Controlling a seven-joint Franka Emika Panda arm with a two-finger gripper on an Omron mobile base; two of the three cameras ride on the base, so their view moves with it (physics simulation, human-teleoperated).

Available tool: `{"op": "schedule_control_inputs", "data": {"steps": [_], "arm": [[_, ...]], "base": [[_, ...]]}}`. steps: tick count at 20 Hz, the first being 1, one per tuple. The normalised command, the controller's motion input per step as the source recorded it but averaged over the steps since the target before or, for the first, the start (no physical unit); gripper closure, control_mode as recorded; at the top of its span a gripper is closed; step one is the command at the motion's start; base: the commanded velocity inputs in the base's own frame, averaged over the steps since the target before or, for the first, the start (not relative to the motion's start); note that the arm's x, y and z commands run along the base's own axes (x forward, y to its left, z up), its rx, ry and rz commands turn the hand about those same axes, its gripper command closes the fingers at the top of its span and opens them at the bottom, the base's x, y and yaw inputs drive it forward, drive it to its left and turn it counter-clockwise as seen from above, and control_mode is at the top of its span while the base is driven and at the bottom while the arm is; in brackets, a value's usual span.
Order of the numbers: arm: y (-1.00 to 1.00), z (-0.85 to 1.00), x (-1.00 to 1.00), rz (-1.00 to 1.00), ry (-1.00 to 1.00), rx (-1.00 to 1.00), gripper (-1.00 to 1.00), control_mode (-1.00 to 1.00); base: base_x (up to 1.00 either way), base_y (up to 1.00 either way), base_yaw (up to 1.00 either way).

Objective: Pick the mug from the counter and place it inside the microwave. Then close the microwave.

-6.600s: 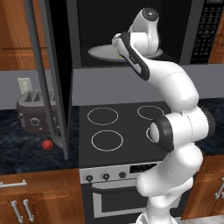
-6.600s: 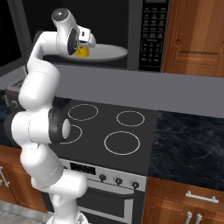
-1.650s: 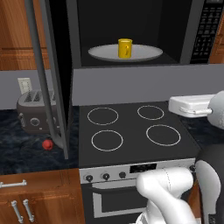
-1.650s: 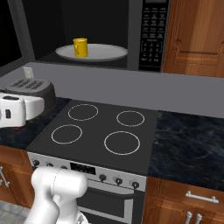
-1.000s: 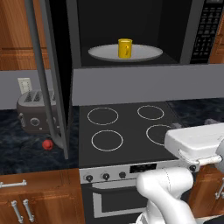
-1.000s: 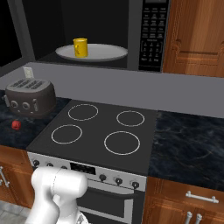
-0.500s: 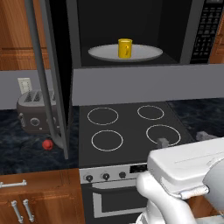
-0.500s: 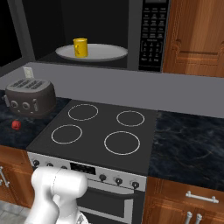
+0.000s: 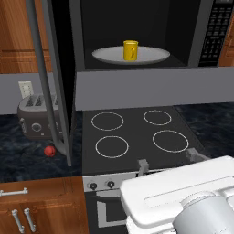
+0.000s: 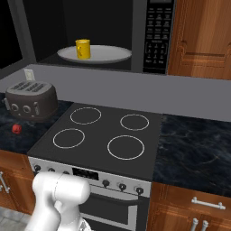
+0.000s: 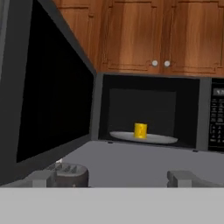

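The yellow mug [image 9: 130,50] stands upright on the white turntable plate [image 9: 151,56] inside the black microwave [image 9: 208,36], whose door [image 9: 57,77] hangs wide open to the left. From the other side, the mug [image 10: 82,48] sits left of centre on the plate [image 10: 108,54]. My gripper [image 9: 169,161] is low in front of the stove, far below the mug, pointing towards the microwave. In the hand view the mug [image 11: 140,130] is straight ahead and my gripper [image 11: 113,178] is open, with nothing between its fingertips [image 11: 41,178]. The dark marbled counter [image 10: 194,144] flanks the stove.
A black stovetop [image 10: 99,133] with white rings lies under the microwave. A grey toaster [image 9: 36,116] and a small red round object [image 9: 50,151] sit on the counter at the left, beside the open door's long grey handle [image 9: 41,77]. Wooden cabinets [image 10: 203,36] stand at the right.
My white hand has swung down and leftward, growing large at the lower right of the left base view. The mug, plate and door have not moved.
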Motion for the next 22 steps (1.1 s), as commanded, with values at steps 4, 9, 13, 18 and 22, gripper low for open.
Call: {"op": "schedule_control_inputs", "data": {"steps": [4, 9, 13, 18, 22], "arm": [[0.54, 0.00, 0.04, -0.10, 0.00, -0.13, -1.00, -1.00], [0.36, -0.06, 0.02, -0.18, 0.00, -0.08, -1.00, -1.00], [0.24, -0.03, 0.04, -0.23, 0.00, -0.07, -1.00, -1.00], [0.32, -0.07, 0.27, -0.25, 0.00, -0.07, -1.00, -1.00], [0.46, -0.12, 0.35, -0.25, 0.00, -0.04, -1.00, -1.00]], "base": [[0.00, 0.00, 0.00], [0.00, 0.00, 0.00], [0.00, 0.00, 0.00], [0.00, 0.00, 0.00], [0.00, 0.00, 0.00]]}}
